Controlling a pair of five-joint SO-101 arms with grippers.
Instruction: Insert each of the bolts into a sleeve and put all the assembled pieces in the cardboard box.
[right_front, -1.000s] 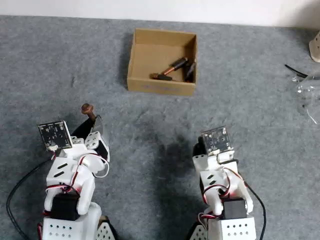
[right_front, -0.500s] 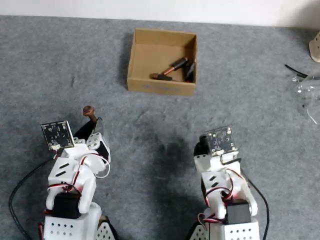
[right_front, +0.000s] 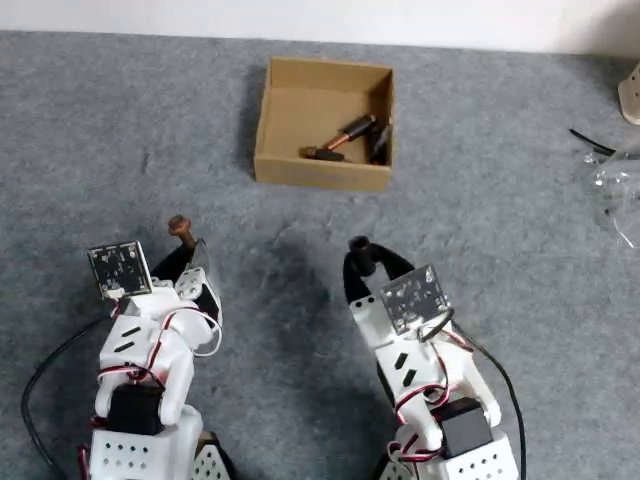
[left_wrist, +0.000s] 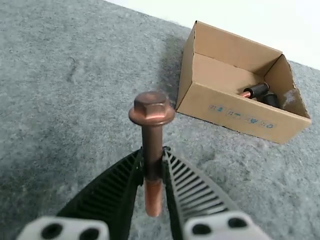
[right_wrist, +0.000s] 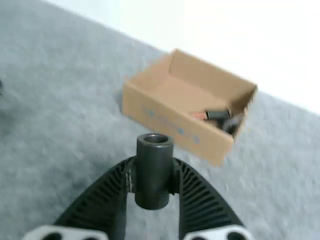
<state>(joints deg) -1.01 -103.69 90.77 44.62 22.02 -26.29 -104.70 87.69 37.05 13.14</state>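
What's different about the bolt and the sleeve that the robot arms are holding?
The bolt is copper-coloured; the sleeve is black. The bolt is slim with a wide six-sided head; the sleeve is a thicker plain tube, hollow at its top. Both stand upright, each pinched in a gripper: the bolt in the left gripper, the sleeve in the right gripper.

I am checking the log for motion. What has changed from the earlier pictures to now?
The right gripper, shut on the sleeve, moved forward and toward the left gripper, which, shut on the bolt, sank slightly. The box and the pieces in it stayed.
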